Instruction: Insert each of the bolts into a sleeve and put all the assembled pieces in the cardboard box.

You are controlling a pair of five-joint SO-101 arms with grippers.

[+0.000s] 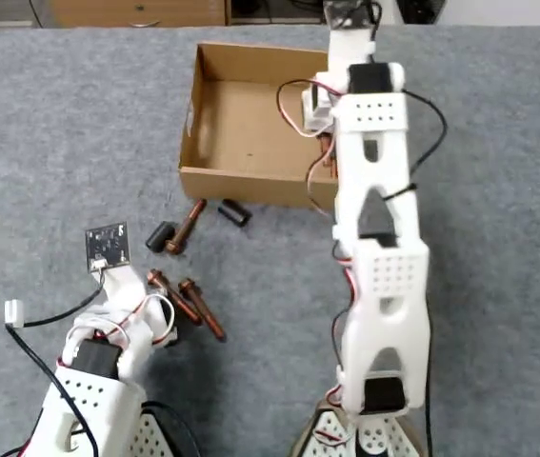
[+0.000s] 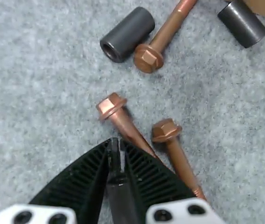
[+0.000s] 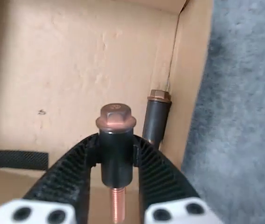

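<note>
The right gripper's (image 3: 116,142) black ribbed fingers (image 3: 71,172) are clenched around a black cylindrical sleeve (image 3: 116,158). A copper hex-head flanged bolt (image 3: 116,119) is pushed through it, with its threaded tip showing past the far end. This assembled piece hangs over the open brown cardboard box (image 3: 193,70). Inside the box, a second sleeve-and-bolt assembly (image 3: 157,119) rests against the side wall near a corner. The left gripper (image 2: 115,147) is closed on a black sleeve, its tips just beside the shank of a loose copper bolt (image 2: 118,116) on the grey carpeted table (image 2: 39,93). A second loose bolt (image 2: 174,149) lies just beside it, roughly parallel. Farther off, a third loose bolt (image 2: 158,44) lies just beside a loose black sleeve (image 2: 127,33). Another loose black sleeve (image 2: 242,22) sits near the box's front wall.
</note>
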